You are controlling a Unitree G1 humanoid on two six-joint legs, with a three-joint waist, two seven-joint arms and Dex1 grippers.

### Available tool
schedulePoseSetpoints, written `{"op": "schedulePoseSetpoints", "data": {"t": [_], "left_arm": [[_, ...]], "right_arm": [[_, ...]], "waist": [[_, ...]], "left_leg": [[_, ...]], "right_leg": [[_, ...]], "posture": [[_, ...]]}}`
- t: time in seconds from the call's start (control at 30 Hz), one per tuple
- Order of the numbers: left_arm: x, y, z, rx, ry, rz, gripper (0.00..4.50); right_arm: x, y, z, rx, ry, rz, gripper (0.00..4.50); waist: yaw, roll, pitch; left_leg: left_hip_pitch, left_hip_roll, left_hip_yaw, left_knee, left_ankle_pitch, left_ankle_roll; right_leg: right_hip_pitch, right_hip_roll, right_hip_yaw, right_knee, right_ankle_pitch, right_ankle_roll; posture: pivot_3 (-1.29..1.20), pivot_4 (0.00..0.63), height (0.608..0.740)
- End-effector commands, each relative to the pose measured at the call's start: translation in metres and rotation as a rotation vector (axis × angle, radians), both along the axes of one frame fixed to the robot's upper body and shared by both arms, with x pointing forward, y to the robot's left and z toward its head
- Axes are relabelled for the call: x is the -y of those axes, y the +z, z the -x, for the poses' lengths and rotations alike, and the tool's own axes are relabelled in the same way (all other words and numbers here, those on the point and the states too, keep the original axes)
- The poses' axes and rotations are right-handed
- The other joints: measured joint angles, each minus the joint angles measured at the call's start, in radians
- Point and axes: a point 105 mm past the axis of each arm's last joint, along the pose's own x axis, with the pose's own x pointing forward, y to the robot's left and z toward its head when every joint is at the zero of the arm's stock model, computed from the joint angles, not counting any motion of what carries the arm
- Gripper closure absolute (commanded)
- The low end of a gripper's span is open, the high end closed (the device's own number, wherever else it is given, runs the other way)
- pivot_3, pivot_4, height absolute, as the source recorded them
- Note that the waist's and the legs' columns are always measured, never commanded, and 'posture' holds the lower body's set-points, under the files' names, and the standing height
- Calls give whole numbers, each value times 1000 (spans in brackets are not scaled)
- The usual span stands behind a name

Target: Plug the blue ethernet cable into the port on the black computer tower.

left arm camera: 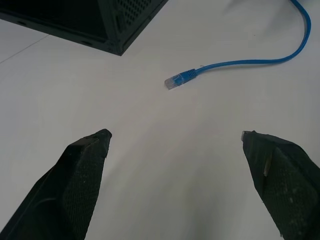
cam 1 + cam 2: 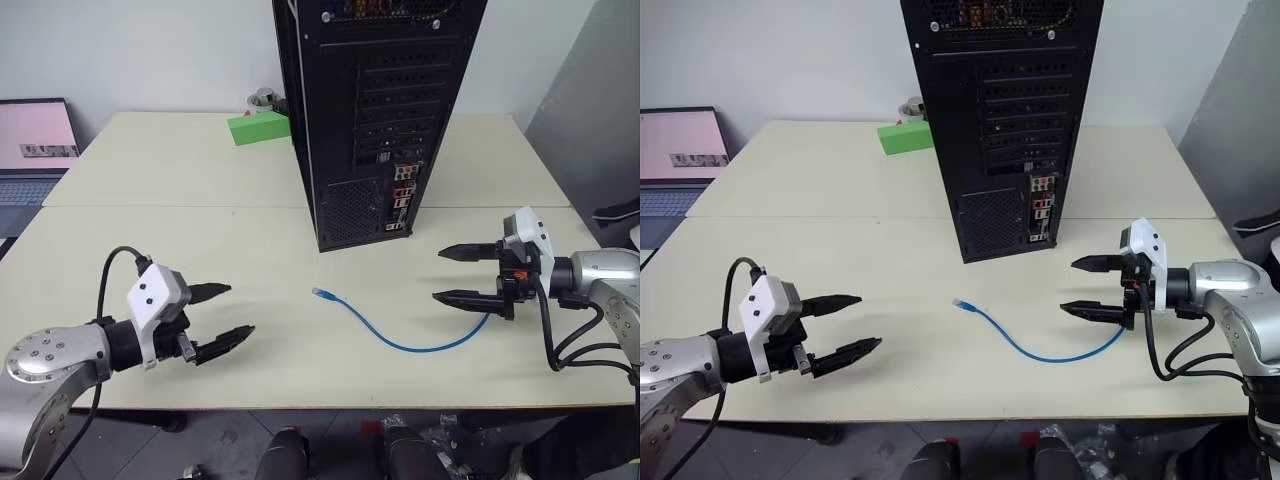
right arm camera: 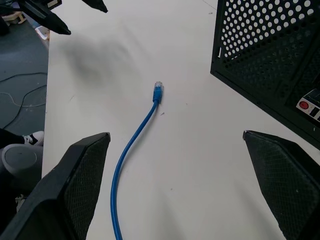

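Your blue ethernet cable [image 2: 400, 335] lies loose on the counter [image 2: 200, 240] in a shallow curve, one clear plug pointing toward your left gripper [image 2: 230, 312], the other end running under your right gripper [image 2: 455, 275]. Both sets of fingers are spread wide, grasping nothing. The black computer tower [image 2: 375, 110] stands just behind the cable.

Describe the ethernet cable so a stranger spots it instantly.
Find the black computer tower standing on the pale table. In front of its rear panel, the blue ethernet cable lies curved on the tabletop. It is the only bright-blue cord, thin, with a clear plug at its free end.
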Motion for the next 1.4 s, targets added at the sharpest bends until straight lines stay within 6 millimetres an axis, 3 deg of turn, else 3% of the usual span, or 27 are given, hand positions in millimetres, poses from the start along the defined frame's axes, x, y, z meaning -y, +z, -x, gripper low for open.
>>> {"op": "schedulePoseSetpoints", "data": {"t": [0.03,0.23,0.37,0.6,0.8,0.9,1.0,1.13,1.3,1.4], "left_arm": [[5,6,5,23,-37,-20,15],[5,-5,9,9,-59,-88,15],[10,-11,10,1,-76,-97,15],[6,-36,3,18,-84,-234,15],[12,-36,0,35,-112,-211,15],[13,-34,-2,44,-112,-201,15],[13,-33,-2,52,-106,-196,15],[13,-33,-1,52,-103,-187,15],[14,-34,-3,60,-99,-181,0],[15,-35,-5,63,-100,-178,0]], "right_arm": [[-4,7,5,38,32,5,0],[-7,2,4,55,16,23,0],[-22,-2,9,51,46,12,0],[-72,-28,2,27,40,-69,0],[-125,-72,-4,-25,68,-65,0],[-139,-87,-10,-33,54,-49,0],[-144,-97,-20,-18,12,-27,0],[-140,-96,-25,40,-11,-5,0],[-126,-92,-24,49,-35,29,989],[-117,-96,-19,22,-42,80,1119]], "waist": [[0,0,0],[0,0,0],[0,0,0],[-1,0,0],[-1,-1,-1],[-1,-1,-1],[-1,-1,-1],[-1,-1,-1],[-1,-1,-1],[0,-1,-1]], "left_leg": [[0,0,0,0,0,0],[0,0,0,0,0,0],[0,0,0,0,0,0],[0,0,0,0,0,0],[0,1,0,0,0,0],[0,1,0,0,0,0],[0,0,0,0,0,0],[0,1,-1,0,0,0],[0,1,-1,0,0,0],[0,1,-1,0,0,0]], "right_leg": [[0,0,0,0,0,0],[0,0,0,0,0,0],[0,0,0,0,0,0],[0,1,0,0,0,0],[-1,1,0,1,0,0],[-1,1,0,1,0,0],[-1,1,0,1,0,0],[-1,1,0,1,0,0],[-1,1,0,1,0,0],[-1,1,0,1,0,0]], "posture": [[0,150,740],[0,150,740],[0,150,740],[0,150,740],[0,150,740],[0,150,740],[0,150,740],[0,150,740],[0,150,740],[0,150,740]]}}
